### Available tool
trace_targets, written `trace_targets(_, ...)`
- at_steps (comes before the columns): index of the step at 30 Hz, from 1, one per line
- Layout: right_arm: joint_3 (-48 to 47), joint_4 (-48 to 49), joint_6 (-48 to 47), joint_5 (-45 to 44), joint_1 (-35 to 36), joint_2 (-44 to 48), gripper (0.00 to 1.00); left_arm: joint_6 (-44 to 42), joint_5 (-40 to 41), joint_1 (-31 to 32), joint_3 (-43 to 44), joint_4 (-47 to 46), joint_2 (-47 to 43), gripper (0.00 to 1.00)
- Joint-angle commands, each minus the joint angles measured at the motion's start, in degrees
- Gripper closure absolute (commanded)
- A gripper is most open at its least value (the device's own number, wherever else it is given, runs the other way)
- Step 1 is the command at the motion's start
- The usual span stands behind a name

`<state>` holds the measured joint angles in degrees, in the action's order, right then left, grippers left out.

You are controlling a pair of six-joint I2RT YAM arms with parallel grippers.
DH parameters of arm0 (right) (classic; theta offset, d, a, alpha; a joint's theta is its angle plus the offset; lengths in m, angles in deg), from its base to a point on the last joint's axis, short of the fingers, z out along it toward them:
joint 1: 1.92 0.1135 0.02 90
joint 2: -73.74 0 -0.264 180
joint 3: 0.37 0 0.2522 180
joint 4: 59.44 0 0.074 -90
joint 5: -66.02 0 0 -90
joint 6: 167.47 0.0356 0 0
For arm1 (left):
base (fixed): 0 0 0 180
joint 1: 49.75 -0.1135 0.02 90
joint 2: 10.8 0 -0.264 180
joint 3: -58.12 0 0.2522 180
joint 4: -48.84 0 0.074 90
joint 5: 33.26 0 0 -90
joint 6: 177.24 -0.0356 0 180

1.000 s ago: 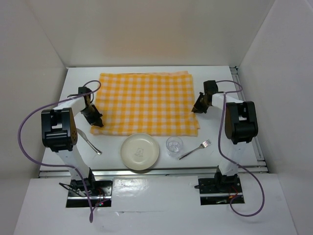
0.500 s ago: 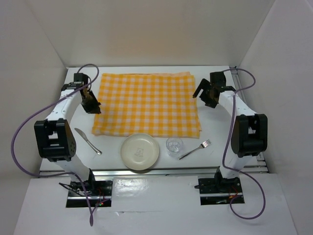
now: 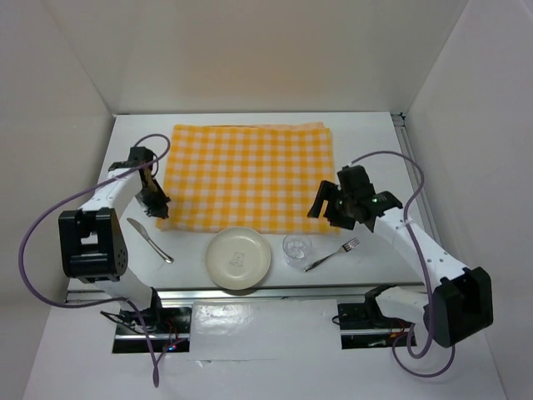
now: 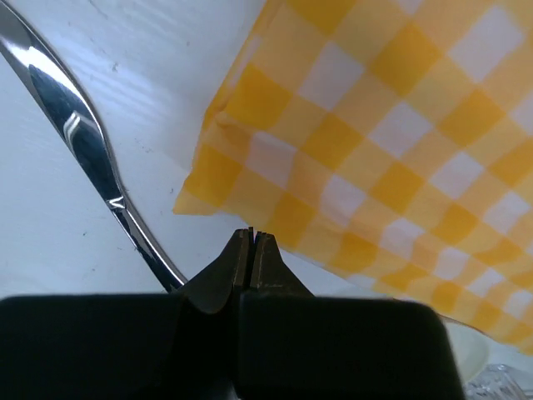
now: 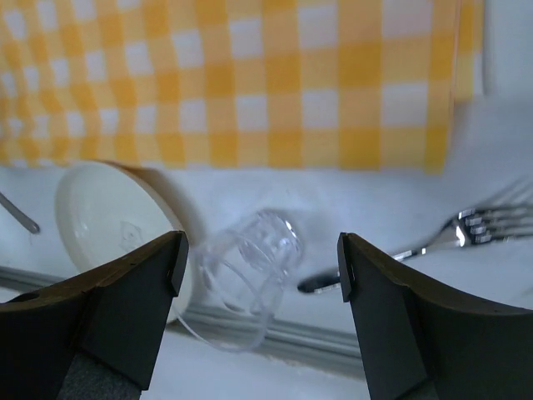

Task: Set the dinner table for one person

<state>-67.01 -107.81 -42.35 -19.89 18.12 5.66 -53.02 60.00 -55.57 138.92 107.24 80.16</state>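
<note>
**Dinner table** (image 3: 358, 133): white tabletop carrying every item below, with a metal rail along its near edge.

**Checked cloth** (image 3: 250, 177): spread flat over the middle and far part of the tabletop. Bare strips remained at the left, right and near edges.

**Right gripper** (image 3: 326, 210): jaws wide apart and empty, above the cloth's near-right corner and aimed toward the near edge. In the wrist view the right gripper (image 5: 261, 254) framed the glass (image 5: 248, 279) between its fingers (image 5: 137, 287).

**Glass** (image 3: 296, 247): clear and upright, so its long axis was vertical. It stood on the near strip, just nearward of the right gripper. This arm was plainly the nearer one.

**Plate** (image 3: 238, 257): close on the glass's left.

**Fork** (image 3: 331, 254): close on the glass's right, handle end toward the glass, tines toward the far-right. Finger room on either side of the glass was judged tight.

**Left gripper** (image 3: 158, 207): clenched at the cloth's near-left corner. In its wrist view nothing showed between the tips of the left gripper (image 4: 252, 237).

**Knife** (image 3: 150, 240): on the bare left strip, long axis running far-left to near-right, nearer the left arm.
</note>
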Motion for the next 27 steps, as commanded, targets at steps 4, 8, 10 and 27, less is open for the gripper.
trace_targets(4,8.14,-5.56,7.69,1.87,5.54,5.31,0.15,3.31,1.65,-0.33,-2.8,-3.33,4.66,1.0)
trace_targets(8,9.2,-4.06,8.22,2.24,9.84,3.66,0.15,3.31,1.65,-0.33,-3.41,-3.86,5.99,1.0)
trace_targets(10,7.8,-4.67,9.09,0.13,12.3,1.64,0.15,3.31,1.65,-0.33,-3.94,-3.34,5.2,1.0)
trace_targets(27,-11.6,-12.84,3.57,-15.69,13.29,-2.14,1.0,-0.2,1.13,-0.33,14.16,6.86,-7.73,1.0)
